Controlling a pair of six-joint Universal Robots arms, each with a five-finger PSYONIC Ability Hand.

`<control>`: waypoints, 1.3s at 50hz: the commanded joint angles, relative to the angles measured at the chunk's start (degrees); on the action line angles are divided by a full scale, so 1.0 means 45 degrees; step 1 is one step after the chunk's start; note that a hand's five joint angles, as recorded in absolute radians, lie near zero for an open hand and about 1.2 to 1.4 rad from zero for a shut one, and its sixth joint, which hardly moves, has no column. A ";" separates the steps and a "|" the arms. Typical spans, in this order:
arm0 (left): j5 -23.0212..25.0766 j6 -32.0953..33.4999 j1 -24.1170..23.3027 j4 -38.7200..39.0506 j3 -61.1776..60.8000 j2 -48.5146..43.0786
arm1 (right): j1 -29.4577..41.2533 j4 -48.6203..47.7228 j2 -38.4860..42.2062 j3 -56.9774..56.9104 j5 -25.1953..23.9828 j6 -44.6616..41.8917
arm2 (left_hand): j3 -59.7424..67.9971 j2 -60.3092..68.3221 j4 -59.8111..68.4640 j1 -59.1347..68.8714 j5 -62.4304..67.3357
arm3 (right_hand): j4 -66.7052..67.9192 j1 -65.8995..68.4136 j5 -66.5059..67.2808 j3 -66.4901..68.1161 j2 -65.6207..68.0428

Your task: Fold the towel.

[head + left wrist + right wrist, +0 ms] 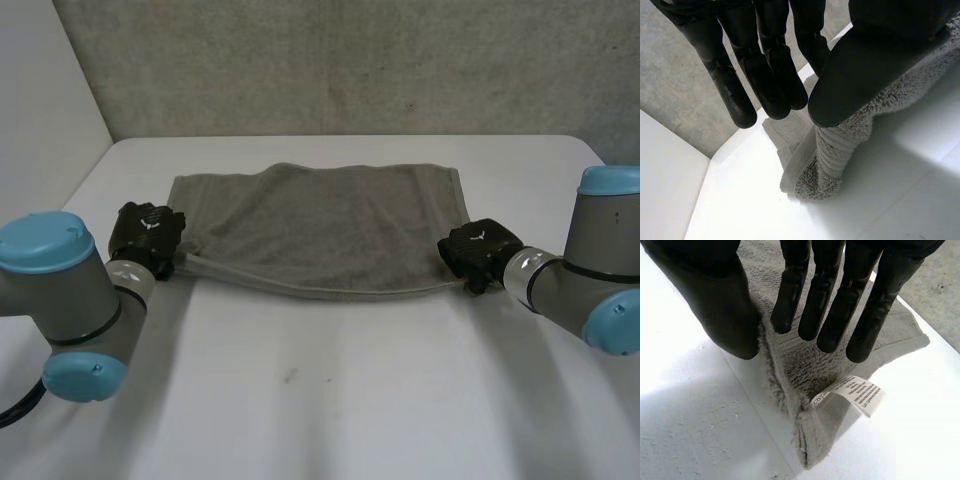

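Here, from the head view, the grey towel [320, 225] lies spread across the far half of the white table [320, 380], its near edge pulled into a line between the two hands and lifted a little, with shadow beneath it. The left hand [148, 235] is at the near left corner and the right hand [478, 250] at the near right corner. In the left wrist view, the left hand [865, 65] has its fingers [765, 65] straight and its thumb laid over the towel [832, 150], pinching the cloth; the bunched corner droops from under the thumb down to the table [755, 200]. In the right wrist view, the right hand [725, 300] also keeps straight fingers [835, 305], and the towel [800, 365] rises in a ridge into the gap between them and the thumb, not nipped yet. The corner lies on the table [700, 415] past the fingertips, with a white label [860, 392] sticking out beside it
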 commanded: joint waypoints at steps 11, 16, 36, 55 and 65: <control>0.0058 0.0099 0.0000 0.0215 -0.0174 -0.0409 | -0.0462 -0.0018 -0.0293 0.0363 0.0061 -0.0815 | -0.4836 -0.4839 -0.4839 -0.4550 -0.4635 | 0.5370 0.5365 0.5379 0.5381 0.5344; 0.0350 0.0294 0.0020 0.0040 -0.0019 -0.0761 | -0.0482 -0.0018 -0.0509 0.0539 -0.0037 -0.0894 | -1.0350 -1.0353 -1.0353 -1.0064 -1.0149 | 0.5370 0.5365 0.5379 0.5381 0.5344; 0.0760 0.0861 0.0742 -0.0547 -0.0056 -0.0781 | -0.0482 -0.0057 -0.0529 0.0715 -0.0193 -0.0894 | -0.9726 -0.9729 -0.9729 -0.9440 -0.9525 | 0.5370 0.5365 0.5379 0.5381 0.5344; 0.5253 0.0880 0.0918 -0.2085 0.1304 -0.0349 | -0.0482 -0.0154 -0.0509 0.0813 -0.0232 -0.0894 | -0.9201 -0.9204 -0.9204 -0.8915 -0.9000 | 0.5370 0.5365 0.5379 0.5381 0.5344; 0.5272 0.2514 0.0918 -0.5951 0.5425 -0.2400 | -0.0482 -0.0154 -0.0490 0.1027 -0.0446 -0.0913 | -0.9276 -0.9279 -0.9279 -0.8990 -0.9075 | 0.5370 0.5365 0.5379 0.5381 0.5344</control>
